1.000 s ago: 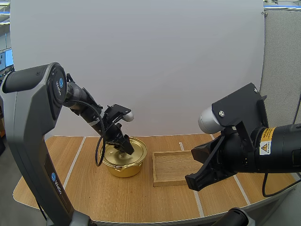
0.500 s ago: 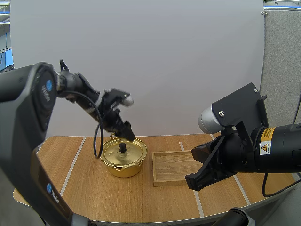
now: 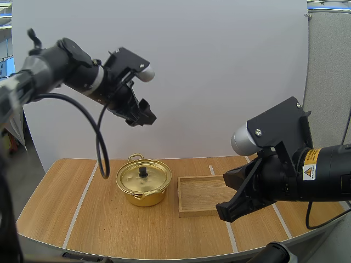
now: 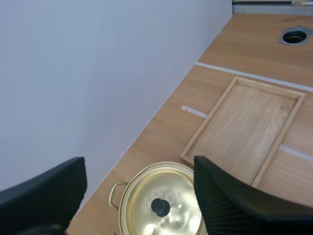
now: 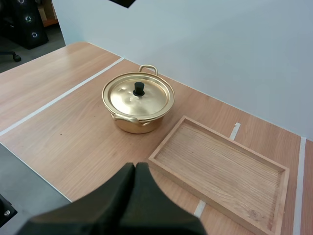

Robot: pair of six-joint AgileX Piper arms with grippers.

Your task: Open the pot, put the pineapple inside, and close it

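Observation:
A gold pot [image 3: 143,183] stands on the table with its lid on, the lid's black knob [image 3: 143,171] upright. My left gripper [image 3: 142,115] hangs high above the pot, apart from it. In the left wrist view its fingers stand wide apart with nothing between them, so my left gripper [image 4: 139,166] is open, and the pot [image 4: 164,205] lies far below. My right gripper [image 3: 225,212] hovers over the table's front right. Its fingers lie together as one dark wedge [image 5: 134,171], shut on nothing, and point toward the pot [image 5: 138,100].
A flat wooden tray [image 3: 192,205] lies just right of the pot, with nothing in it; the tray [image 5: 274,171] is also in front of my right gripper. White tape lines cross the wooden table. A white wall stands close behind the pot.
My left gripper has risen from the lid's knob to high above the pot, leaving the lid in place. The right arm has not moved.

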